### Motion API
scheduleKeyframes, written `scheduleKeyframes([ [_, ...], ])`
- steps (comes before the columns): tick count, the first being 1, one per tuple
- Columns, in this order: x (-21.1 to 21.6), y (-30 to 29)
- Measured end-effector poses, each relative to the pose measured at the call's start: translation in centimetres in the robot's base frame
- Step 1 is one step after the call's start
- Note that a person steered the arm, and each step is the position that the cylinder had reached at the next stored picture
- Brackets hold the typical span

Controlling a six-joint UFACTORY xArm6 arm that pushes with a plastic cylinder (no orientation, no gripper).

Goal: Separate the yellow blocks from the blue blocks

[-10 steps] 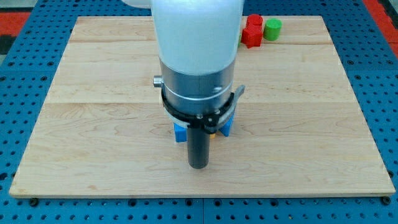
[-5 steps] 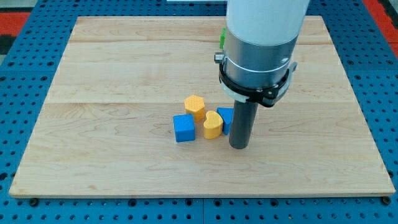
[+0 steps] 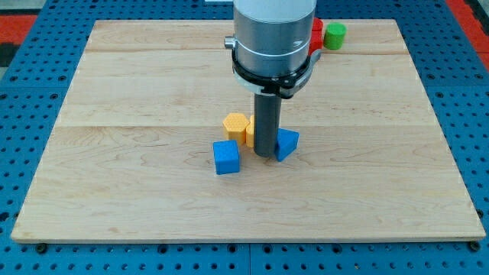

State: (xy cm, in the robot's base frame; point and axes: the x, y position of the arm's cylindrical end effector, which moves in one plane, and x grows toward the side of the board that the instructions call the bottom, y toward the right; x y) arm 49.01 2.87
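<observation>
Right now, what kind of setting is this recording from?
Likely a robotics lab bench: a wooden board lies on a blue perforated base, and my tip works among small coloured blocks, like the blue cube.

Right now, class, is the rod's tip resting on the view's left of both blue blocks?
No: my tip sits between them, with the blue cube on its left and the other blue block touching its right.

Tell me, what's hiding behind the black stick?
Behind my tip peeks part of a yellow block, next to the yellow hexagon block. Most of it is covered, so its shape is hidden.
</observation>
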Motion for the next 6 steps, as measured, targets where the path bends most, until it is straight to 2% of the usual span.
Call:
scheduleKeyframes([
  [2, -2.1, 4.0],
  [5, -2.2, -8.1],
  [6, -4.2, -11.8],
])
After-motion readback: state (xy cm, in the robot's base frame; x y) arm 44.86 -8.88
